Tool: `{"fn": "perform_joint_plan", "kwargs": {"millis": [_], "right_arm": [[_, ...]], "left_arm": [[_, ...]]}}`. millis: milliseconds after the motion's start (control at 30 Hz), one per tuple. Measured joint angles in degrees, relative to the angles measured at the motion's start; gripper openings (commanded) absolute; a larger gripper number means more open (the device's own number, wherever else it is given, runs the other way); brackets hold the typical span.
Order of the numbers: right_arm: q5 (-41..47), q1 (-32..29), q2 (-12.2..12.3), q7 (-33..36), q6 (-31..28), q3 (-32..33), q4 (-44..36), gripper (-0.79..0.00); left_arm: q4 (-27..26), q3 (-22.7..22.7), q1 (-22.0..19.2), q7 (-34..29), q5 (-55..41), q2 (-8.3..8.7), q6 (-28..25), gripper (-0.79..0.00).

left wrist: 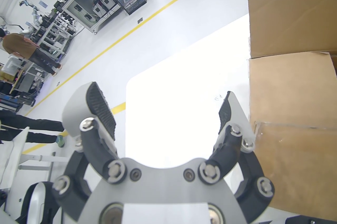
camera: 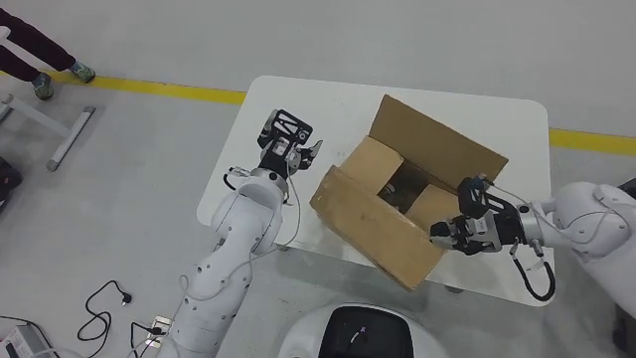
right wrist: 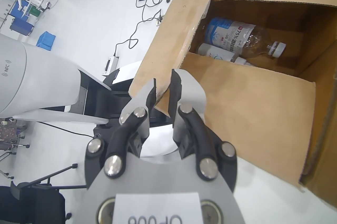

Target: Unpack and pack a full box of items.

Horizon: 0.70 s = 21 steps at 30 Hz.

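Observation:
A brown cardboard box [camera: 397, 194] stands on the white table [camera: 328, 109] with its flaps spread. Inside lie a clear bottle with a white cap [right wrist: 237, 36] and a smaller white bottle [right wrist: 216, 52]. My right gripper [right wrist: 162, 92] is shut on the corner of the box's long front flap [right wrist: 179, 22], at the table's near right [camera: 442, 231]. My left gripper [left wrist: 162, 101] stands open and empty over bare table, just left of the box [left wrist: 289, 88]; in the top view the left gripper [camera: 298, 144] is beside the box's left flap.
The table's far left part is bare. The floor beyond carries a yellow line [camera: 149, 87]. Cables and a power strip [camera: 109, 308] lie on the floor at the near left. A white stand [camera: 70, 137] is at the left.

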Motion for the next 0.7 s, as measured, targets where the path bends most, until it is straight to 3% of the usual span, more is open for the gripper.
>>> {"fn": "perform_joint_plan", "kwargs": {"millis": [300, 500, 700], "right_arm": [[-1.63, 2.82, -0.25, 0.0, 0.0, 1.32, 0.31, -0.785], [-8.54, 5.68, 0.51, -0.17, 0.0, 4.31, -1.05, -0.785], [-17.29, 4.76, 1.69, -5.25, 0.0, 7.8, -4.87, -0.785]], "left_arm": [[0.0, 0.12, -0.4, -0.15, -0.19, 0.0, 0.58, 0.0], [-0.15, -0.1, -0.64, -0.17, -0.93, 0.05, 0.16, 0.0], [-0.25, -0.46, -0.74, -1.23, -3.24, 0.11, -1.4, 0.0]]}}
